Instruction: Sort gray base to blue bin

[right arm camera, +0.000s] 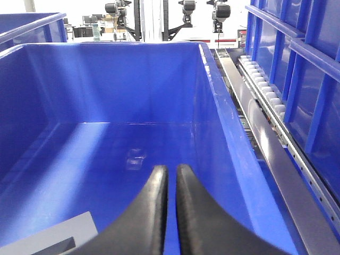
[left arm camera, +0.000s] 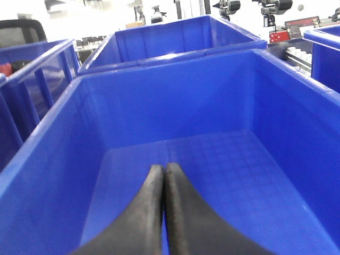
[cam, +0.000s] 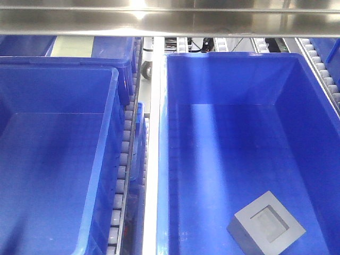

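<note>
The gray base (cam: 267, 223) lies on the floor of the right-hand blue bin (cam: 162, 133), near its front right corner, recessed face up. In the right wrist view a corner of the gray base (right arm camera: 48, 239) shows at the lower left, just left of my right gripper (right arm camera: 171, 170). That gripper hangs inside this blue bin (right arm camera: 106, 85), its fingers drawn together to a thin slit and holding nothing. My left gripper (left arm camera: 163, 169) is shut and empty over another blue bin (left arm camera: 175, 101), which has nothing in it. Neither gripper shows in the front view.
A roller rail (cam: 123, 159) runs between the two bins, and another roller rail (right arm camera: 260, 79) runs along the right bin's outer side. A steel bar (cam: 170, 21) crosses the top. More blue crates (left arm camera: 175, 32) stand behind and beside.
</note>
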